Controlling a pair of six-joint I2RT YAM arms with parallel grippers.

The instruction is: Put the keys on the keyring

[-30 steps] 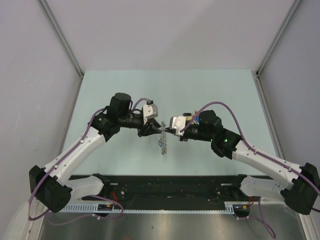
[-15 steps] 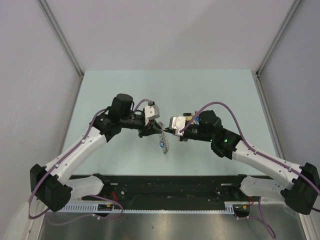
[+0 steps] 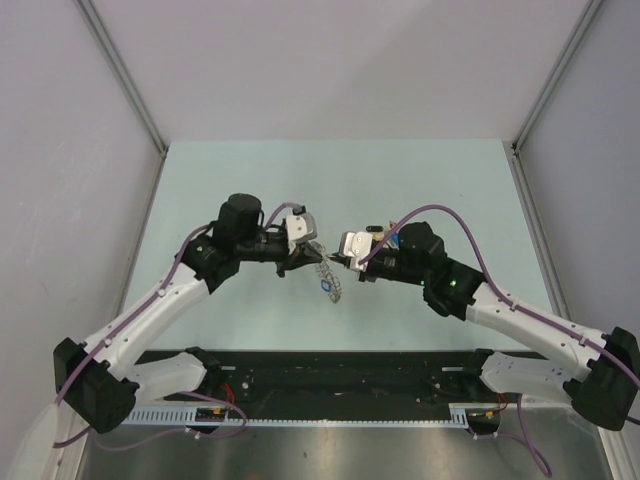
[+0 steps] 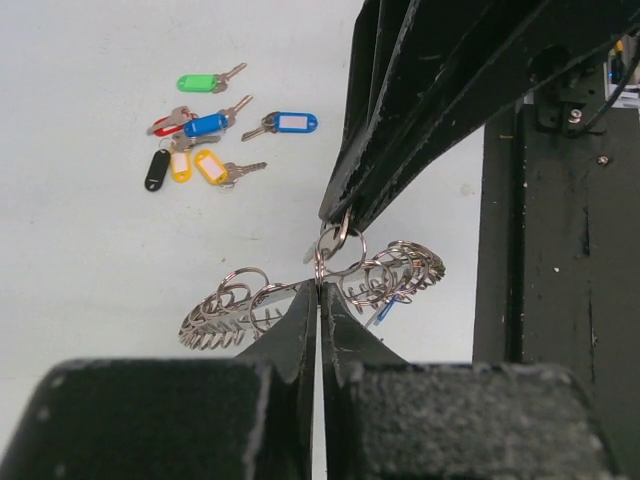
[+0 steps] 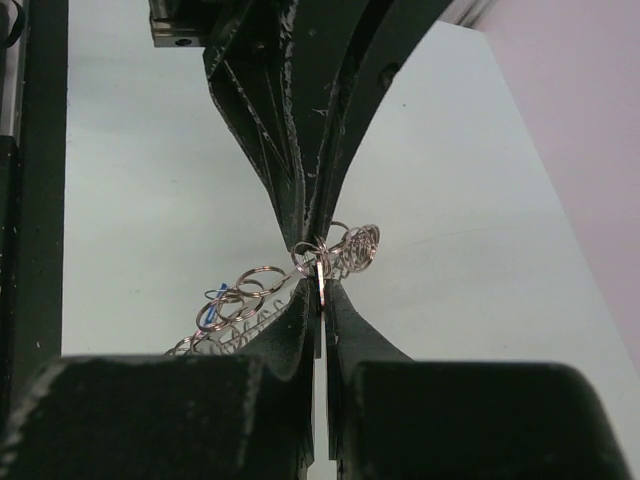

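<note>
- The left gripper (image 4: 320, 292) has just clamped shut; a second ago its jaws stood apart. It now pinches the keyring (image 4: 218, 320), meeting the right gripper (image 5: 318, 288) tip to tip. The right gripper stays clenched on the same cluster of small loops.
- The one keyring is held in mid-air above the table (image 3: 250, 170) between the two arms. It hung straight down before and now tilts. With two holds on it, it looks steady enough to work a loop open.
- Seven keys (image 4: 205, 124) lie loose on the table, well apart from the ring: two blue, two yellow, one green, one red, one black.
- One blue tag (image 4: 383, 311) already hangs from the ring.
</note>
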